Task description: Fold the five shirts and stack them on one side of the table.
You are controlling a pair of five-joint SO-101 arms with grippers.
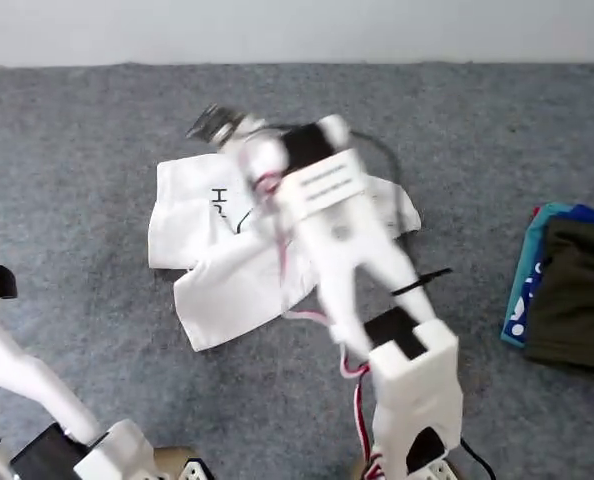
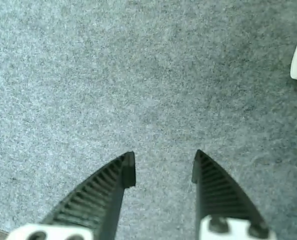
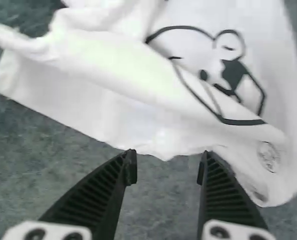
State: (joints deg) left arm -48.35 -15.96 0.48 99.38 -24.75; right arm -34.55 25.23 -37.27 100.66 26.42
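right arm (image 1: 355, 248) outstretched over white shirt (image 1: 212, 268) | right fingers (image 3: 108, 192) released | left fingers (image 2: 106, 187) released

The shirt (image 3: 138, 75) was matt cloth; the desk (image 2: 138, 65) wore rough grey carpeting; the left pincer (image 2: 163, 167) was ribbed plastic.

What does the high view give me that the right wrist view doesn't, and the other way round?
High view: the folded stack at the picture's right edge, dark shirt on top, and the whole crumpled white shirt with the right arm over it. Right wrist view: that arm's jaws open at the shirt's edge, holding nothing, and the black line print close up. Both: the white shirt and the grey table cover.
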